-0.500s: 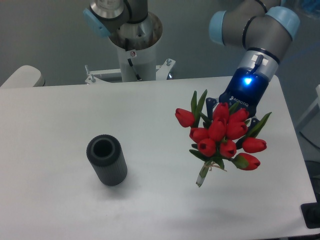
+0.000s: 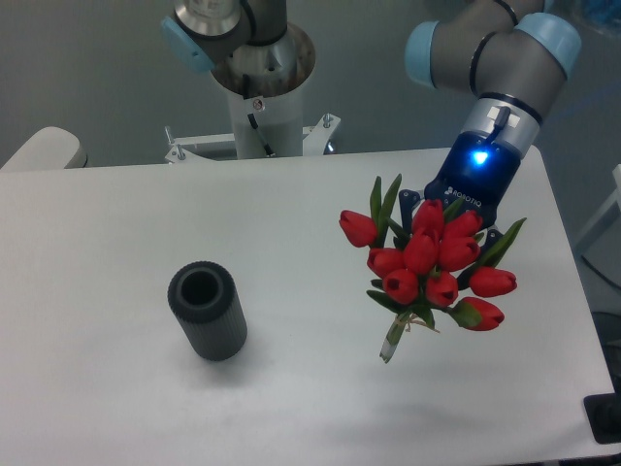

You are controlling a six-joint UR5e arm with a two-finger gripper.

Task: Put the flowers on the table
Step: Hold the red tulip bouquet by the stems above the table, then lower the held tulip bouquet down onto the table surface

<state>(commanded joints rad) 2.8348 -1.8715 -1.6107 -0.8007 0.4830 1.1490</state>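
The flowers [image 2: 427, 262] are a tied bunch of red tulips with green leaves, at the right of the white table [image 2: 146, 398]. Their short stem end [image 2: 393, 342] points down toward the tabletop; it hangs clear of it. My gripper [image 2: 448, 231] reaches in from the upper right, with a blue light lit on its body. Its fingers are hidden behind the blooms and it holds the bunch.
A dark grey ribbed cylinder [image 2: 207, 313] with an open top stands at the left of the table. The robot's white base column [image 2: 262, 102] stands behind the table's far edge. The table's right edge [image 2: 582, 320] is close to the bouquet.
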